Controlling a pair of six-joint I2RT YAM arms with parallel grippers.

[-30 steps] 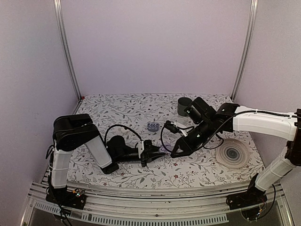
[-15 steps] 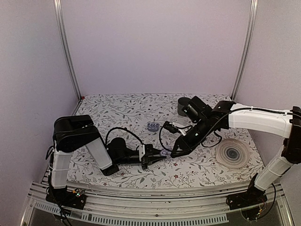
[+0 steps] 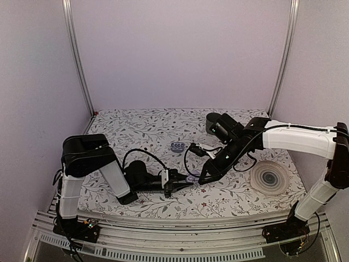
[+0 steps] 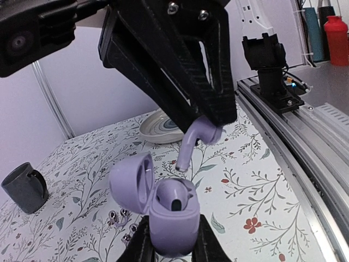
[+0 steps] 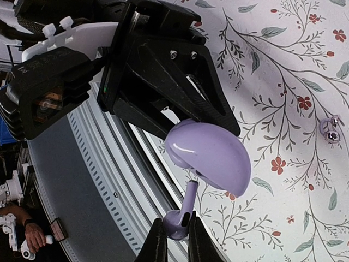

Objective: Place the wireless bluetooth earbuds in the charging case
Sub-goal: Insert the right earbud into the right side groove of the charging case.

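Insertion stage: right fingers (image 5: pixel 158 244) pinch an earbud (image 4: pixel 196 139) just above the open lilac charging case (image 4: pixel 172 215), clamped in the left fingers (image 4: pixel 138 246) (lid flipped back). Next, stem probably needs lining up with a socket.

The desk (image 3: pixel 136 125) wore a pale cloth printed with leafy sprigs and small red flowers. A dark mug (image 3: pixel 211 124) stood toward its far right corner. A swirl-patterned plate (image 3: pixel 269 178) lay by the right edge. A small lilac oval piece (image 3: pixel 176 146) lay mid-desk, nearer the far edge. Tiny metal beads (image 4: pixel 117 215) lay on the cloth.
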